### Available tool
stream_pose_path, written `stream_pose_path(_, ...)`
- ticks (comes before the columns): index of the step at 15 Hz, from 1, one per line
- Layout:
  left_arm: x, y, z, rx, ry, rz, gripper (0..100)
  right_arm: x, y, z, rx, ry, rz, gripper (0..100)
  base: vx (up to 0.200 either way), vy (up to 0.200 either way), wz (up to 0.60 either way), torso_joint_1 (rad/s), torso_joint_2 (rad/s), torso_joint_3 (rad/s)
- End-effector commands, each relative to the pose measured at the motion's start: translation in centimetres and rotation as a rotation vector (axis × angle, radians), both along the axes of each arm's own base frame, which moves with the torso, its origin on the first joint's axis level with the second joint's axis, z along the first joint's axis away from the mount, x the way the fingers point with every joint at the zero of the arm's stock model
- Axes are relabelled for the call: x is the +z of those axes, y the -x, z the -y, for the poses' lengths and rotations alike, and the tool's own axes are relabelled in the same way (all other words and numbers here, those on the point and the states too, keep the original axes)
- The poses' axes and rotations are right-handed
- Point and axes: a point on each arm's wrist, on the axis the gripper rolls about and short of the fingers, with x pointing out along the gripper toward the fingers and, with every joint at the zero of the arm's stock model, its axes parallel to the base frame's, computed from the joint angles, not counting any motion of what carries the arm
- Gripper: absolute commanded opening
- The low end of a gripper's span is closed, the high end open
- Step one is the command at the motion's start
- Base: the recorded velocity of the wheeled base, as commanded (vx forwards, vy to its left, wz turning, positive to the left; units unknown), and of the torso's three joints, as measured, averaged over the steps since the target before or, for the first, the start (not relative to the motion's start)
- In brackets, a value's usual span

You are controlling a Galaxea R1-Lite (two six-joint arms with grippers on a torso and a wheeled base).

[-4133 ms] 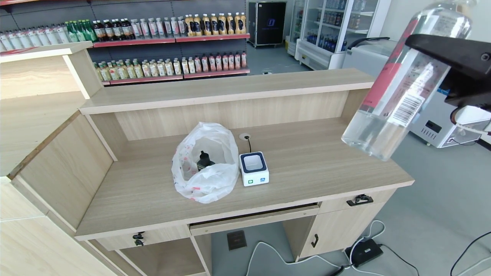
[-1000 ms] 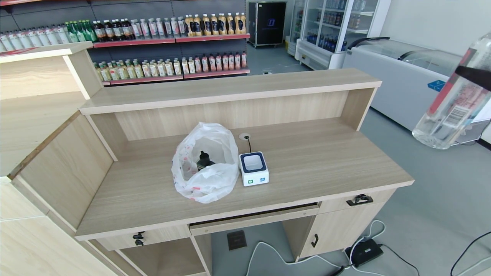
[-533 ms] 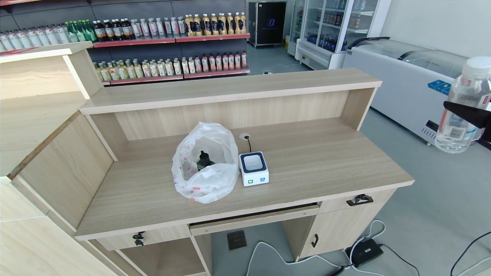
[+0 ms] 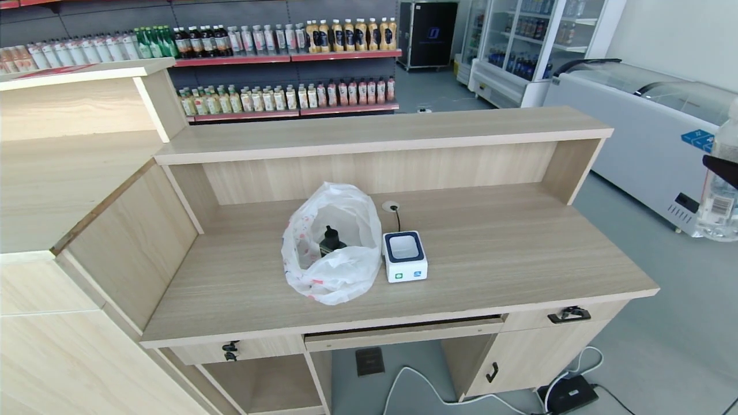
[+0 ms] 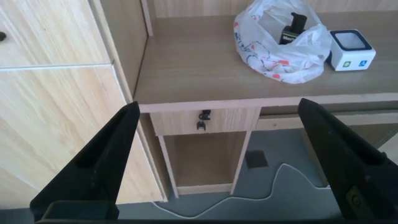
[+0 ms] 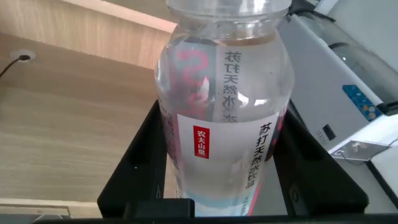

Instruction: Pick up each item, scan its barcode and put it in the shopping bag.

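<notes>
A clear water bottle (image 4: 719,202) with a red-and-white label hangs upright at the far right, off the desk's right end, above the floor. My right gripper (image 4: 724,173) is shut on it. In the right wrist view the bottle (image 6: 224,93) sits between the black fingers (image 6: 140,162) of that gripper (image 6: 224,143). On the desk a white shopping bag (image 4: 331,245) lies open with a dark bottle (image 4: 329,239) inside. A white barcode scanner (image 4: 405,257) stands just right of it. My left gripper (image 5: 217,168) is open and empty, raised before the desk's left front. From there the bag (image 5: 280,37) and scanner (image 5: 351,48) show.
The wooden desk (image 4: 507,242) has a raised back shelf (image 4: 380,135) and a side wall on the left. Drawers and cables lie below its front. A chest freezer (image 4: 651,115) stands to the right behind the bottle. Shelves of drinks (image 4: 288,63) line the back.
The right gripper carried the bottle from high and tilted near the camera out to the right and lower, turning it upright. The head view itself has shifted.
</notes>
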Motion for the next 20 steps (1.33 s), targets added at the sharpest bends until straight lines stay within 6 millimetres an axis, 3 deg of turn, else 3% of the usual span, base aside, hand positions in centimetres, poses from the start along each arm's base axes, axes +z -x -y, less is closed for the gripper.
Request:
stream_pose_path(1, 0.0, 0.0, 0.0, 0.0, 0.0, 0.0, 100, 0.3, 0.3, -0.2, -0.002, 0.003, 0.012, 0, 0.0, 0.0, 0.6, 0.012, 0.01, 0.002)
stream_pose_path(4, 0.0, 0.0, 0.0, 0.002, 0.0, 0.0, 100, 0.2, 0.2, -0.2, 0.0, 0.007, 0.015, 0, 0.0, 0.0, 0.6, 0.005, 0.0, 0.002)
stream_pose_path(7, 0.0, 0.0, 0.0, 0.0, 0.0, 0.0, 100, -0.3, -1.2, 0.2, 0.02, 0.005, 0.0, 0, 0.0, 0.0, 0.0, 0.0, 0.0, 0.0)
stream_pose_path(11, 0.0, 0.0, 0.0, 0.0, 0.0, 0.0, 100, -1.0, -5.3, -0.7, 0.21, 0.031, 0.03, 0, 0.0, 0.0, 0.0, 0.0, 0.0, 0.0)
stream_pose_path(20, 0.0, 0.0, 0.0, 0.0, 0.0, 0.0, 100, -7.3, -12.0, -4.2, 0.645, 0.29, 0.099, 0, 0.0, 0.0, 0.0, 0.0, 0.0, 0.0)
